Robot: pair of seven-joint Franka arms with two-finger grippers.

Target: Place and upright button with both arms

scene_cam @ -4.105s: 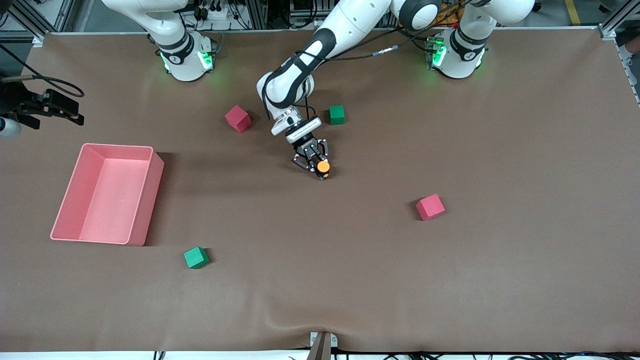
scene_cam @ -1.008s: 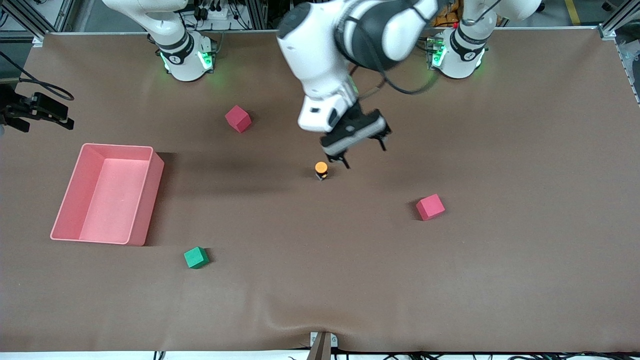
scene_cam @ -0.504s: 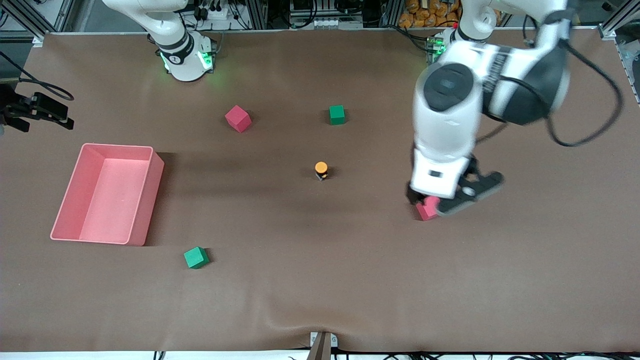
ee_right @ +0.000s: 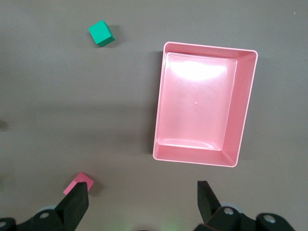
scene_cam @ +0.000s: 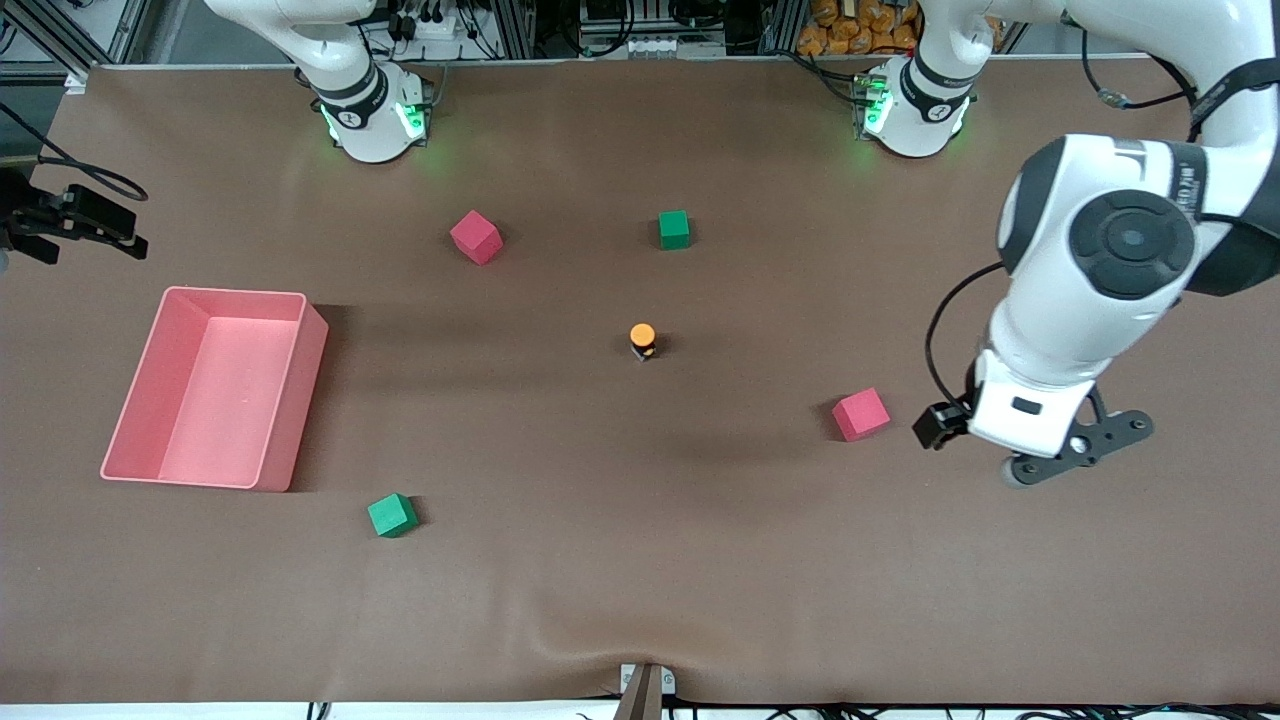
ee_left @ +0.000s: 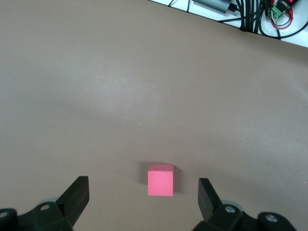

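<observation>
The button [scene_cam: 642, 338] stands upright on the brown table near its middle, orange cap up, with nothing touching it. My left gripper [ee_left: 143, 188] is open and empty, held high over the table toward the left arm's end. A red cube [ee_left: 160, 180] lies on the table below it and also shows in the front view [scene_cam: 861, 414]. The left arm's wrist [scene_cam: 1040, 420] partly hides the fingers in the front view. My right gripper [ee_right: 142, 191] is open and empty, and waits high above the table beside the pink bin [ee_right: 202, 110].
The pink bin [scene_cam: 215, 388] sits at the right arm's end. A red cube [scene_cam: 476, 237] and a green cube [scene_cam: 674, 229] lie nearer the bases than the button. Another green cube [scene_cam: 392, 515] lies nearer the front camera than the bin.
My left gripper let go of the button, rose, and swung toward the left arm's end, past the red cube. The button has stayed upright in place. The right arm has barely moved.
</observation>
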